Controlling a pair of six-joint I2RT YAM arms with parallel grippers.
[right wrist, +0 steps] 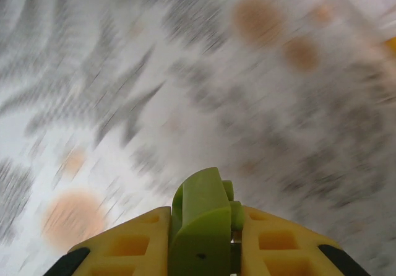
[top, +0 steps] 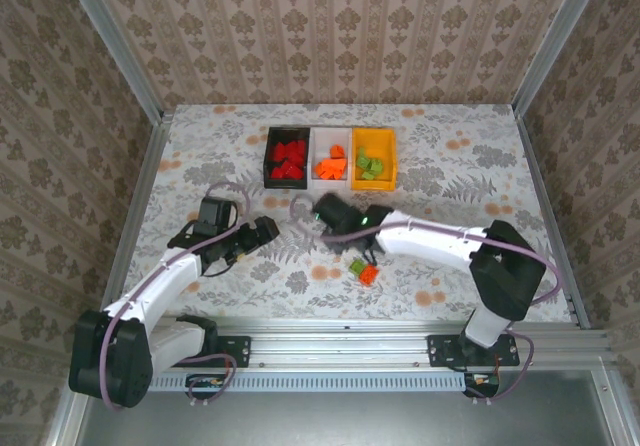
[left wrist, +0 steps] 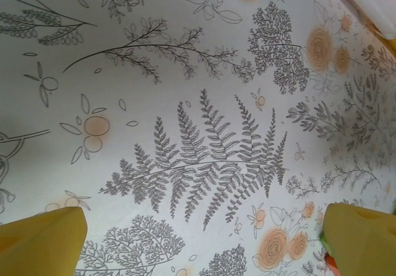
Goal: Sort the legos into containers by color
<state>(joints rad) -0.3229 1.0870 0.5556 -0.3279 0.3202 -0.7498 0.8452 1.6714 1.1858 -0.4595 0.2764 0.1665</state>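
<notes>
Three bins stand in a row at the back of the table: a black bin (top: pixel 285 158) with red legos, a white bin (top: pixel 331 156) with orange legos, and a yellow-orange bin (top: pixel 373 158) with light green legos. My right gripper (right wrist: pixel 207 226) is shut on a light green lego (right wrist: pixel 201 223); in the top view it (top: pixel 328 209) hovers just in front of the white bin. A green lego (top: pixel 356 266) and an orange lego (top: pixel 369 275) lie together on the table below the right arm. My left gripper (top: pixel 262 231) is open over bare cloth, its yellow fingers (left wrist: pixel 43 242) wide apart.
Patterned walls and metal rails enclose the table. The floral tablecloth (top: pixel 450 176) lies bare right of the bins. The right wrist view is motion-blurred.
</notes>
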